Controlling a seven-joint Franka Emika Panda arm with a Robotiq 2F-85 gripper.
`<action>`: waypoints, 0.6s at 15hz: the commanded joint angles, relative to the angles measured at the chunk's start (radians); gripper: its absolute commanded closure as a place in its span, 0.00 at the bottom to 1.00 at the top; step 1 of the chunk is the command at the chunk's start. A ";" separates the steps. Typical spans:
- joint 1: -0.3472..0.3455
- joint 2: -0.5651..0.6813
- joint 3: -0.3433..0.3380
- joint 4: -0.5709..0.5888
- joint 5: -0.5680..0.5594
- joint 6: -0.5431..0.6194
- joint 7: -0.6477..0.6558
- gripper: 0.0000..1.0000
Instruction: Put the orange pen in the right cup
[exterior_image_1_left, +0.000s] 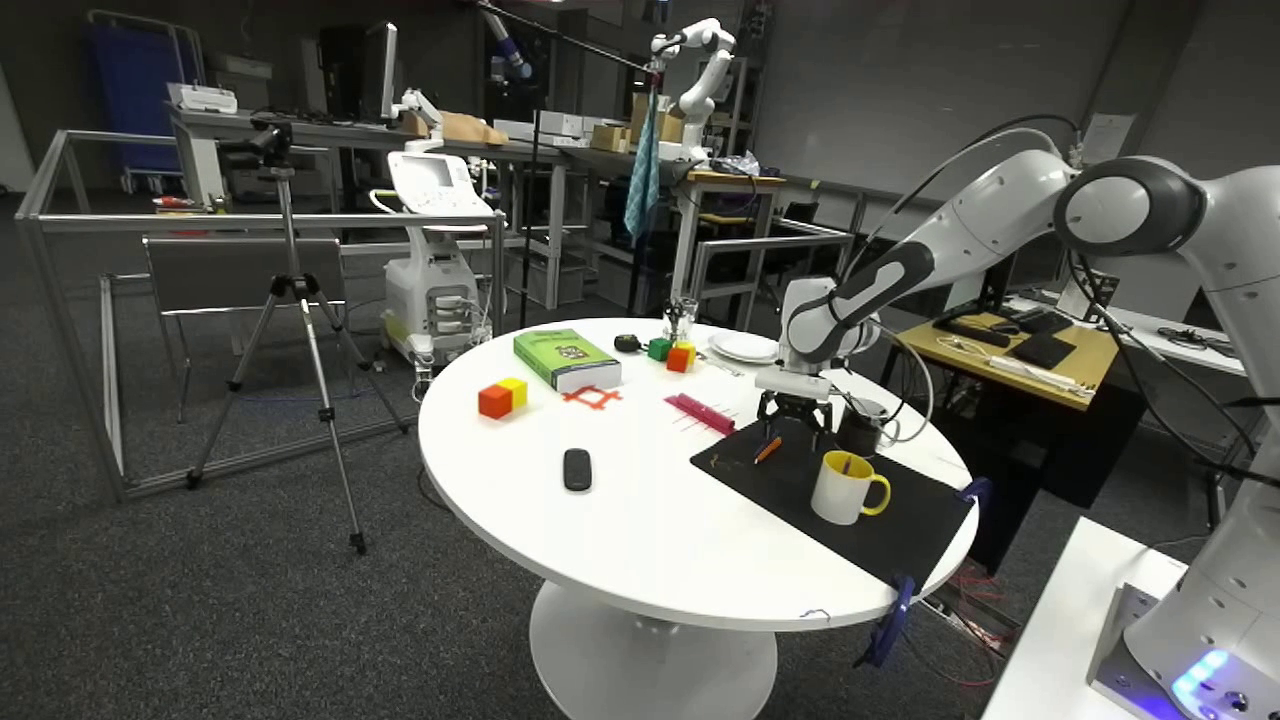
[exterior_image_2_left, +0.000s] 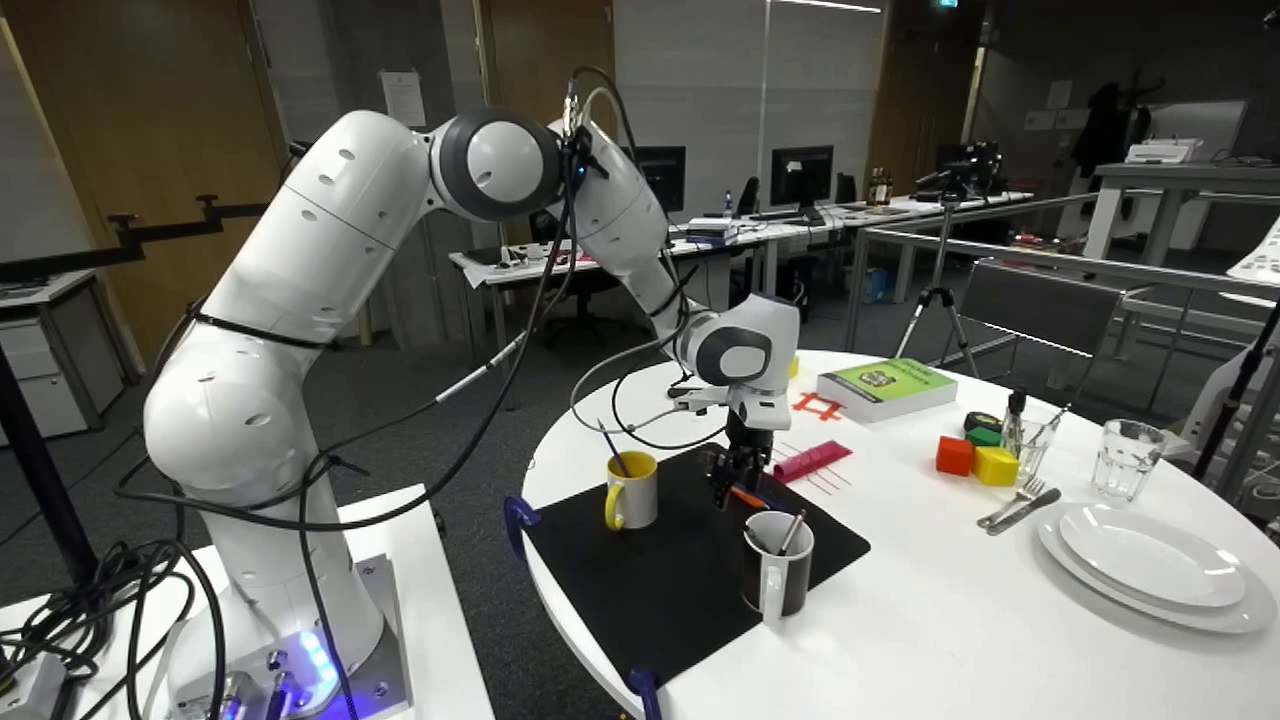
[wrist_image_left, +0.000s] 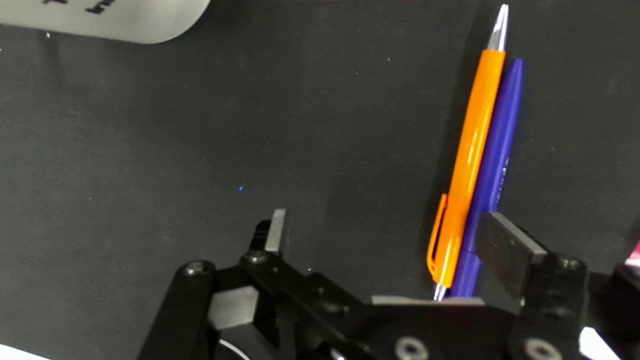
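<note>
The orange pen (wrist_image_left: 470, 165) lies on the black mat, side by side with a blue pen (wrist_image_left: 492, 145). It also shows in both exterior views (exterior_image_1_left: 768, 451) (exterior_image_2_left: 749, 497). My gripper (wrist_image_left: 387, 232) is open just above the mat, with nothing held. In the wrist view the clip end of the orange pen is between the fingers, near the right finger, which overlaps the blue pen. The gripper also shows in both exterior views (exterior_image_1_left: 793, 438) (exterior_image_2_left: 737, 495). The dark cup (exterior_image_2_left: 793, 592), with a pale handle, stands upright holding pens; it is partly hidden by cables in an exterior view (exterior_image_1_left: 858, 432).
A white mug with yellow inside (exterior_image_2_left: 640, 500) stands on the black mat (exterior_image_2_left: 650, 590) with a pen in it. A pink roll (exterior_image_1_left: 700, 414) lies beside the mat. Blue clamps (exterior_image_2_left: 518, 520) hold the mat's edge. Plates (exterior_image_2_left: 1150, 600), cutlery, glasses, blocks and a book are farther off.
</note>
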 joint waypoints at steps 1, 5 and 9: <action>0.001 0.010 -0.006 0.034 0.008 -0.047 -0.003 0.00; 0.003 0.005 -0.009 0.028 0.006 -0.054 0.001 0.00; 0.003 -0.003 -0.011 0.018 0.004 -0.051 0.001 0.00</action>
